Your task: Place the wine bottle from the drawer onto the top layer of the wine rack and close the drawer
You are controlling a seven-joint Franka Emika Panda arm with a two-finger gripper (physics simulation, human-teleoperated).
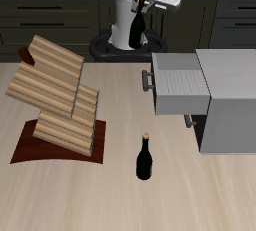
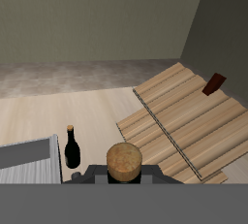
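Note:
My gripper [image 1: 141, 8] is raised high at the back of the table, shut on the neck of the wine bottle [image 1: 136, 29], which hangs upright below it. In the wrist view the bottle's tan cork top [image 2: 124, 161] sits between the fingers [image 2: 154, 178]. The drawer [image 1: 178, 83] stands pulled out of the grey cabinet [image 1: 232, 100], with its bar handle [image 1: 146, 79] facing the wine rack. The wine rack [image 1: 55, 93] [image 2: 189, 121], light-wood slats on a reddish-brown base board [image 1: 30, 145], stands apart from the gripper, nearer the table's front edge.
A second dark bottle [image 1: 145, 158] [image 2: 73, 148] stands upright on the table near the front edge, between the rack and the cabinet. The robot's base [image 1: 125, 35] is just behind the held bottle. Dark kitchen cabinets run along the back.

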